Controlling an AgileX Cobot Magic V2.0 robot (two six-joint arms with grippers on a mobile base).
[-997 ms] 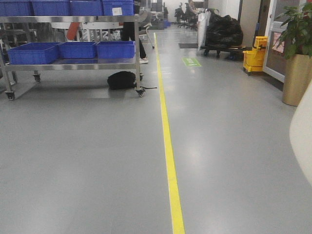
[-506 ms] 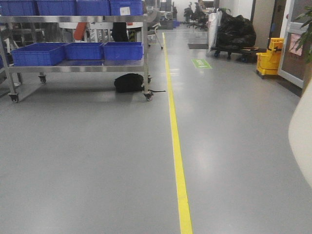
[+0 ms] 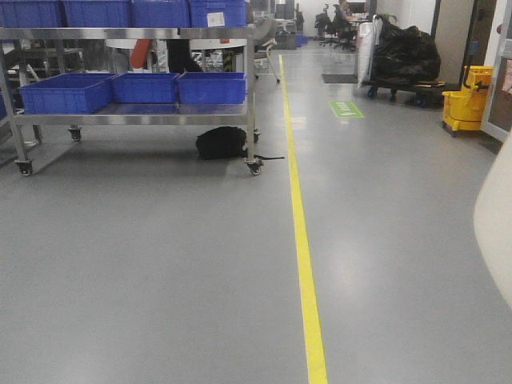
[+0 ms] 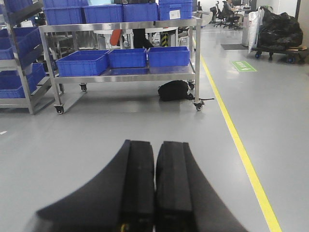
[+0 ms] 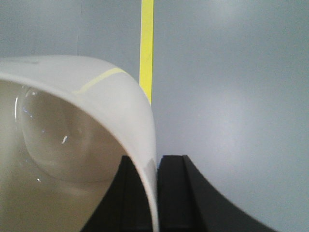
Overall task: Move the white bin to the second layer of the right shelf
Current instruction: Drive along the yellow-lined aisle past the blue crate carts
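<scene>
Compared with half a second back, we're seeing the whole front view slide right: the steel cart [image 3: 120,118] with its blue crates [image 3: 64,92], the black bag [image 3: 222,142] under it and the yellow floor line [image 3: 304,240] all sit further right now. The yellow mop bucket [image 3: 466,108] is nearly at the edge. The white bin [image 5: 72,96] stays put at our right side, its wall pinched between the right jaws, up off the grey floor [image 3: 160,280]. The left jaws are pressed together on nothing.
</scene>
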